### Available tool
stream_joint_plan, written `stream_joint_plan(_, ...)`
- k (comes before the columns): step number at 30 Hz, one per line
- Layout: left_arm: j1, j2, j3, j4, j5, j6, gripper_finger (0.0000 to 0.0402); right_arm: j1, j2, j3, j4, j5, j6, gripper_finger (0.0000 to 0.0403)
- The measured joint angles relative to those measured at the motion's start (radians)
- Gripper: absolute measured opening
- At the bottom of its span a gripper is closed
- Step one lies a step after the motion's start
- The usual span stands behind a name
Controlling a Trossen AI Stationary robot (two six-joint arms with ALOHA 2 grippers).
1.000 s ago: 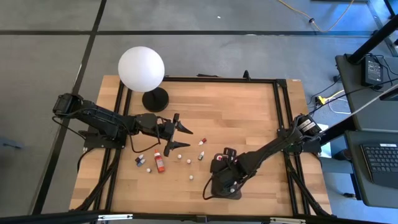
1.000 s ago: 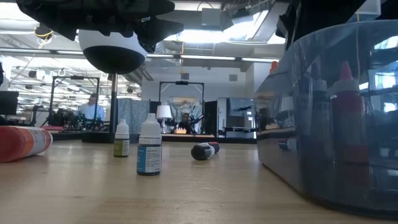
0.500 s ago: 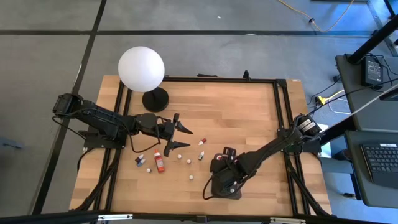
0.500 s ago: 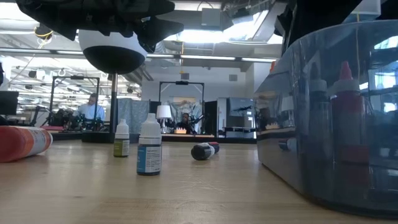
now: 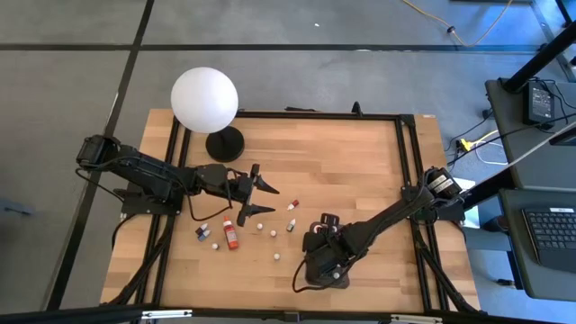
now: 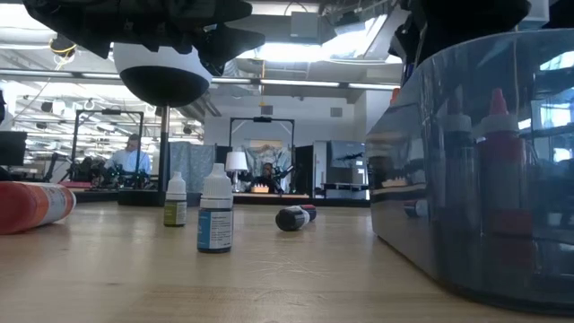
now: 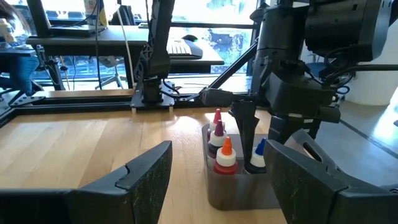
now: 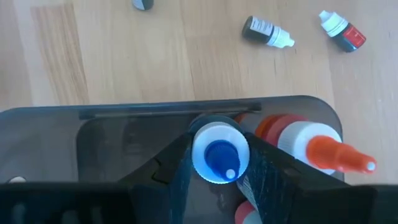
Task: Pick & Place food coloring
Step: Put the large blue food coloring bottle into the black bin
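The right gripper (image 8: 214, 163) reaches down into the dark grey tray (image 8: 124, 134) at the table's front edge, its 2 fingers (image 8: 264, 174) pressed against either side of a blue-capped bottle (image 8: 217, 152) that stands upright between them — a grip on the bottle, with the bottle already inside the tray. Just beside it in the tray stands an orange-tipped bottle (image 8: 323, 149), and the left wrist view shows more upright bottles there, among them a red-tipped one (image 7: 217, 118). In the high view the tray (image 5: 310, 274) sits under the right arm, right of the table's middle. The left gripper (image 5: 261, 200) hangs above the wood (image 5: 342, 162) left of centre, jaws spread wide and holding nothing. Loose food coloring remains on the table between the 2 arms: a red bottle (image 5: 230, 232) lying on its side, 2 small bottles (image 5: 202, 232) left of it, and a few white-capped ones (image 5: 292, 225) nearer the tray. The low view shows a white-capped bottle (image 6: 215, 215) standing upright, a smaller one (image 6: 176, 205) behind it, and a dark bottle (image 6: 293, 217) lying on its side. A white globe lamp (image 5: 204, 99) stands at the table's far left corner — well apart from the bottles.
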Motion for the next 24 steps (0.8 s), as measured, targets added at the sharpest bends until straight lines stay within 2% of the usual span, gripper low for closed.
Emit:
stream_joint_plan(7,0.000,0.000,0.000,0.000,0.000,0.000,0.0251,0.000,0.001,0.000,-0.002,0.000,-0.002,0.0150)
stream_joint_plan(16,0.000,0.000,0.000,0.000,0.000,0.000,0.0251,0.000,0.002,0.001,-0.006,-0.001,-0.005,0.0211)
stream_joint_plan(21,0.000,0.000,0.000,0.000,0.000,0.000,0.0251,0.000,0.006,0.053,-0.092,-0.004,-0.005,0.0226)
stream_joint_plan(24,0.000,0.000,0.000,0.000,0.000,0.000,0.0251,0.000,0.006,0.094,-0.138,0.034,-0.008,0.0227)
